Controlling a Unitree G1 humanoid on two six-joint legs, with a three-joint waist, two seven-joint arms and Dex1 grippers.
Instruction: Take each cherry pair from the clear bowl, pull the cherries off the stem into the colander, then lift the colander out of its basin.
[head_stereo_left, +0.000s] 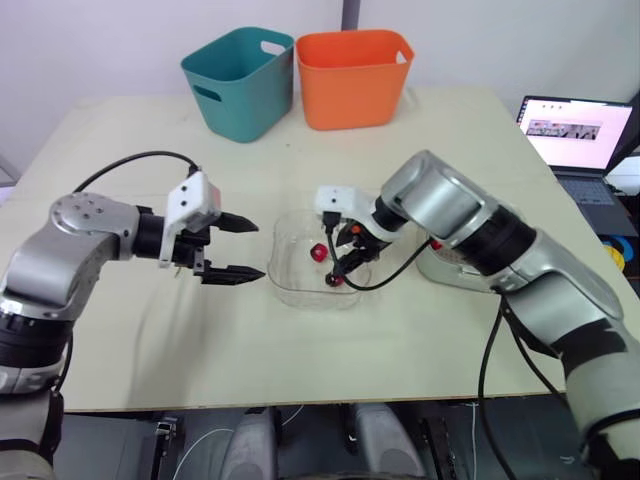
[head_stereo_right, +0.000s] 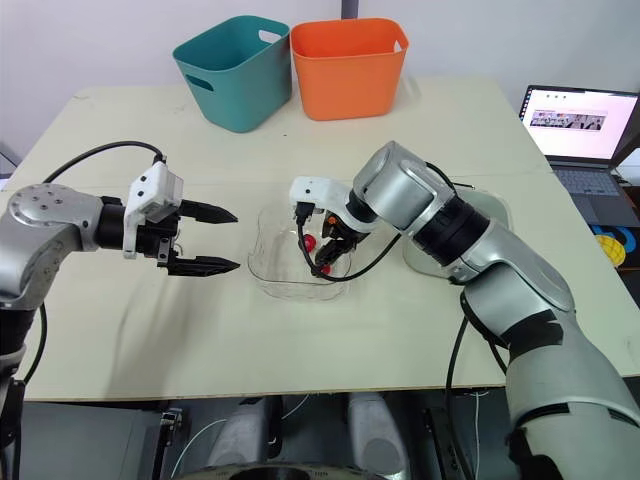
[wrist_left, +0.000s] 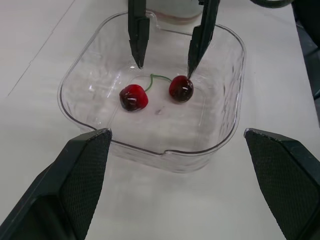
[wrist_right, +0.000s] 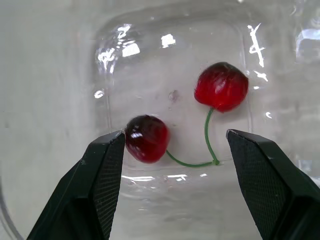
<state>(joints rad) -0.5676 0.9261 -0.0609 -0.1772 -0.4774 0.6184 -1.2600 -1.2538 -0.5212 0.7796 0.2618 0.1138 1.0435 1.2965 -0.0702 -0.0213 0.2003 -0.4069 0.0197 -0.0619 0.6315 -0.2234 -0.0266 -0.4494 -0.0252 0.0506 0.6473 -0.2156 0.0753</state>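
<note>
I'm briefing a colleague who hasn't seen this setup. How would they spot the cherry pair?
On the beige table, find the clear bowl in front of the teal bin and orange bin. Inside, below the right gripper's open fingers, lie two red cherries joined by a green stem, the bowl's only contents.

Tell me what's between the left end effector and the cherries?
A strip of bare table, then the near wall of the clear bowl; the left wrist view shows it. The left end effector sits outside the bowl, cherry pair inside.
</note>
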